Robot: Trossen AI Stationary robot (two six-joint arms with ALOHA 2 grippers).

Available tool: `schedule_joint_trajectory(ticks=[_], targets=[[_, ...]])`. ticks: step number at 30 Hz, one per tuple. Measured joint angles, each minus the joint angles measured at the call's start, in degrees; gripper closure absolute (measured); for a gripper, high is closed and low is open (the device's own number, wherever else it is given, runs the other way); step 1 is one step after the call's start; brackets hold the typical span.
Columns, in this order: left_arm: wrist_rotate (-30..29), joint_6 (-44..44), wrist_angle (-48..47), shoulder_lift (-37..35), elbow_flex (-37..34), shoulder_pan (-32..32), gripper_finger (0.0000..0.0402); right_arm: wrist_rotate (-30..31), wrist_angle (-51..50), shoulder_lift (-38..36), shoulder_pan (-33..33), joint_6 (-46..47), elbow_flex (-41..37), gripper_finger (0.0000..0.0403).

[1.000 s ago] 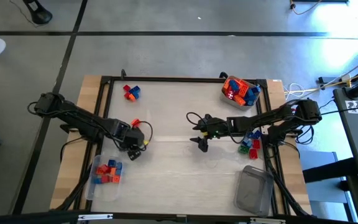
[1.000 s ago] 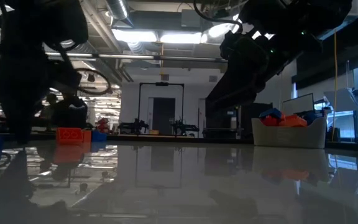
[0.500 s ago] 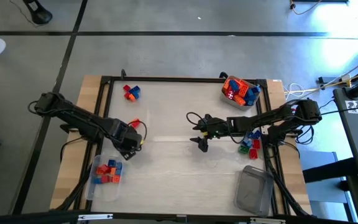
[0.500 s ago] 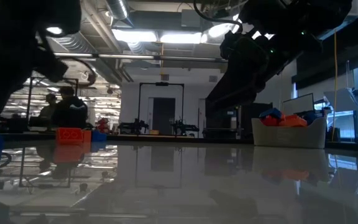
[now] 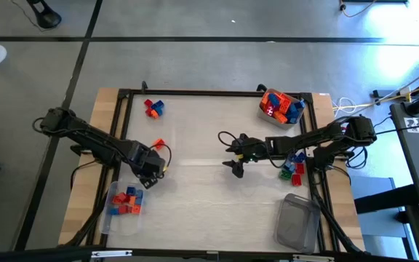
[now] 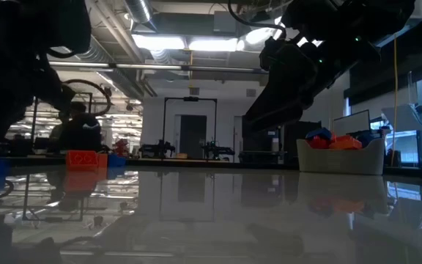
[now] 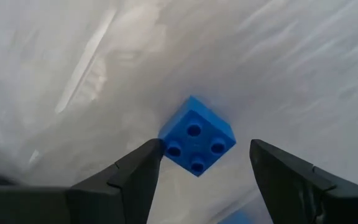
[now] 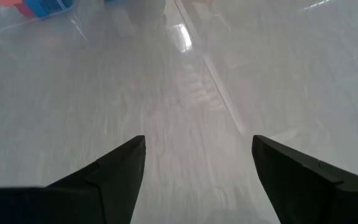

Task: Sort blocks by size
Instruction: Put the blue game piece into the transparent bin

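High view: a clear tub (image 5: pixel 124 217) at lower left holds red, orange and blue blocks (image 5: pixel 127 201); the tub (image 5: pixel 282 106) at upper right is heaped full; a third tub (image 5: pixel 297 222) lies at lower right.

Left wrist view: left gripper (image 7: pixel 202 163), fingers apart, flanks a blue block (image 7: pixel 197 135).

Right wrist view: right gripper (image 8: pixel 198 163) spread over bare table.

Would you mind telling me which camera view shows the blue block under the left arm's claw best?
The left wrist view: the blue block fills the frame's middle, four studs up, lying on the table between the open left claw fingers. The high view hides it under the arm; the low and right wrist views barely show it.
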Motion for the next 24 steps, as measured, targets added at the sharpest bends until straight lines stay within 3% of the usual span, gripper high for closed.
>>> schedule_joint_trajectory(ticks=[12, 19, 24], targets=[[0.0, 5.5, 16.5, 0.1, -0.7, 2.5, 0.0167, 0.0, 0.0, 0.0, 0.0, 0.0, 0.0, 0.0109], [-0.4, 6.7, 10.9, 0.1, 1.7, 2.0, 0.0167, 0.1, 0.0, 0.0, 0.0, 0.0, 0.0, 0.0109], [-4.2, 9.0, 9.5, 0.1, 7.2, -1.7, 0.0167, 0.1, 0.0, 0.0, 0.0, -0.2, 0.0, 0.0109]])
